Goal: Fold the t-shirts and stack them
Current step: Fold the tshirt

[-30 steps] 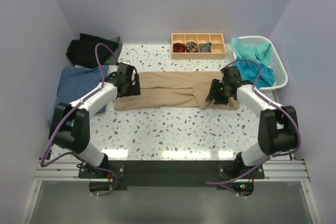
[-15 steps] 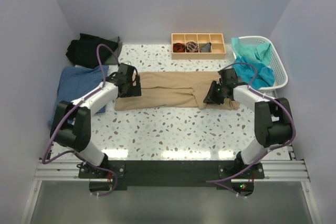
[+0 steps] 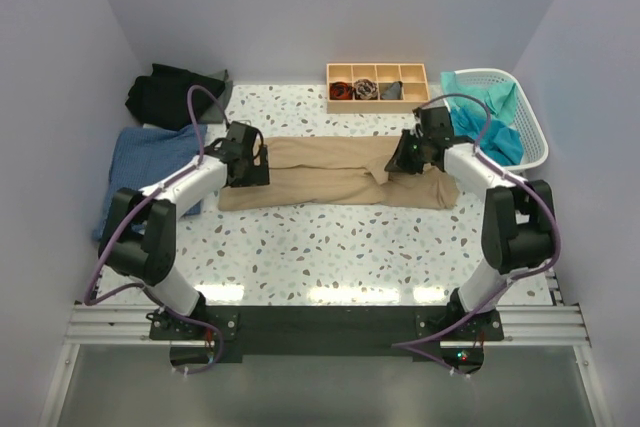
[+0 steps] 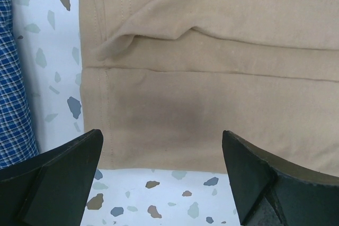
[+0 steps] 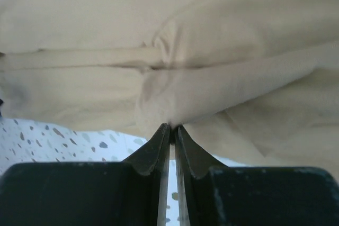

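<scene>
Right wrist: right gripper (image 5: 170,127) was clamped on a fold of the tan t-shirt (image 5: 222,41).
Left wrist: left gripper (image 4: 161,137) stood spread wide, holding nothing.

Right hand (image 3: 396,165) dragged tan t-shirt (image 3: 320,179) corner toward far side.

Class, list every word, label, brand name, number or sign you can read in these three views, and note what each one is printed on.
None: no text can be read in any view.
The tan t-shirt: plain cloth, no print or tag showing.
The blue checked shirt and the black shirt: no lettering visible.
The wooden tray and the white basket: no labels visible.
</scene>
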